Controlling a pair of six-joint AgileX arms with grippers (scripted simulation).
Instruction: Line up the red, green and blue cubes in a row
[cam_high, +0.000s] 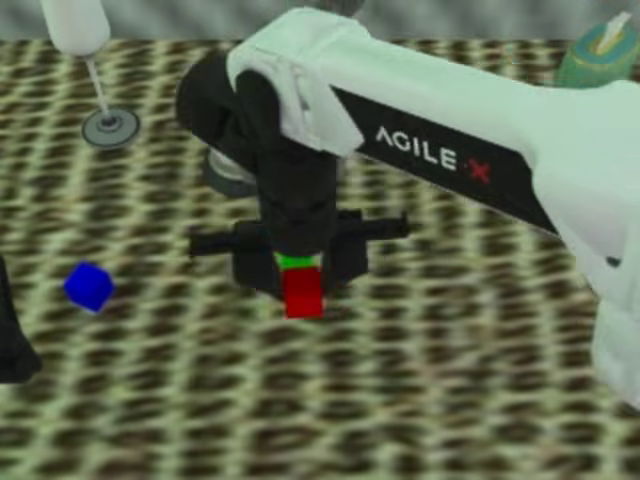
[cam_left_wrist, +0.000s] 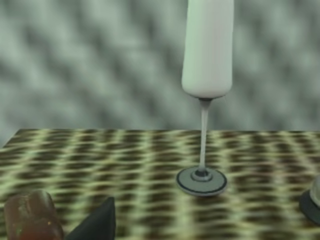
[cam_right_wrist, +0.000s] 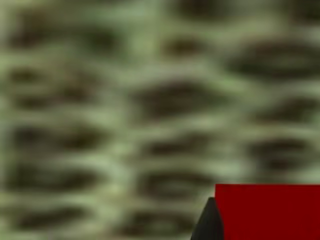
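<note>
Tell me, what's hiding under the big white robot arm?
Under the right arm's gripper you can see the red cube and a sliver of the green cube right behind it. Most of the green cube is covered, and so is most of a dark round base farther back.

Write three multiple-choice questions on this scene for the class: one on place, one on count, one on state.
1. Where is the blue cube?
A. at the table's left
B. at the table's right edge
C. at the table's middle

2. How many cubes does the top view show?
A. one
B. two
C. three

3. How is the wine glass?
A. lying on its side
B. standing upright
C. upside down

Answers:
1 A: it lies alone at the left.
2 C: besides the blue one, the red cube and the green cube show under the right gripper at mid-table.
3 B: the left wrist view shows its foot flat and its stem vertical.
</note>
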